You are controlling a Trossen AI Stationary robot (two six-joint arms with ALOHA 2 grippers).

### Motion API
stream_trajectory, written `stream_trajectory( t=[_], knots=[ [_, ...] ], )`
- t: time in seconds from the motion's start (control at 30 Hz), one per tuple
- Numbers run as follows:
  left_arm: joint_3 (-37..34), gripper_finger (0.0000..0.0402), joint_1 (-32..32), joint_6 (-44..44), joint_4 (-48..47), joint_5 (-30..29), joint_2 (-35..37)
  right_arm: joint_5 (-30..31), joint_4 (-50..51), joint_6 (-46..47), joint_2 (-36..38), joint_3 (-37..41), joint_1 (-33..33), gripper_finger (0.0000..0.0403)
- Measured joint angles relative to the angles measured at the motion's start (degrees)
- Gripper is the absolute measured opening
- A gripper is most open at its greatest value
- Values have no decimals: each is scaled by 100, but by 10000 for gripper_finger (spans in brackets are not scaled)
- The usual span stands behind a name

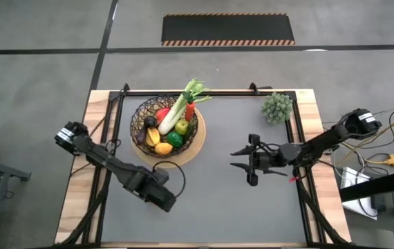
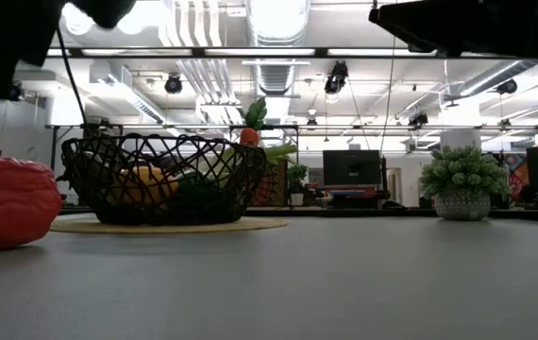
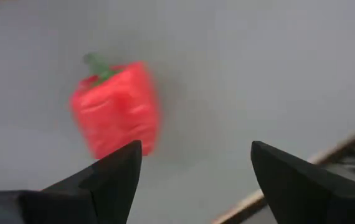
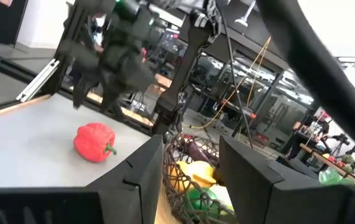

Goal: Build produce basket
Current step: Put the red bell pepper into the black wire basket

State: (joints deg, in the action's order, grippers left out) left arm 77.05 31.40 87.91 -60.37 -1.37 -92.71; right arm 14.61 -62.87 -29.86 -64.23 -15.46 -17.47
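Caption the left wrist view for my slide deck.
Left tool, open, above a red toy pepper lying on the grey table.

Red pepper (image 3: 116,109) lies on grey table (image 3: 258,68); left gripper (image 3: 193,180) fingers apart, just short of it.

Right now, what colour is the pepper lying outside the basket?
Red, with a green stem: the pepper shows best in the left wrist view.

Seen from overhead, the left pincer (image 1: 168,202) hides the red pepper (image 3: 116,109) beneath it; at desk height, the nine o'clock edge crops the pepper.
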Motion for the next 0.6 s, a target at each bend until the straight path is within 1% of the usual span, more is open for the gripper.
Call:
stream_trajectory(
  t=[0.1, 0.23, 0.47, 0.6],
  knots=[
    [37, 283, 0, -165, -543, 254, -227, -2, -2, -39, 12, -3, 0, 144],
    [20, 283, -47, -176, -807, 246, -313, -2, -4, -129, -34, -37, 0, 144],
    [-95, 283, -64, -120, -806, 86, -288, -2, 164, -132, -42, -103, 0, 144],
    [-146, 283, -64, -14, -741, 88, -288, -2, 169, -131, -44, -101, 0, 144]
  ],
)
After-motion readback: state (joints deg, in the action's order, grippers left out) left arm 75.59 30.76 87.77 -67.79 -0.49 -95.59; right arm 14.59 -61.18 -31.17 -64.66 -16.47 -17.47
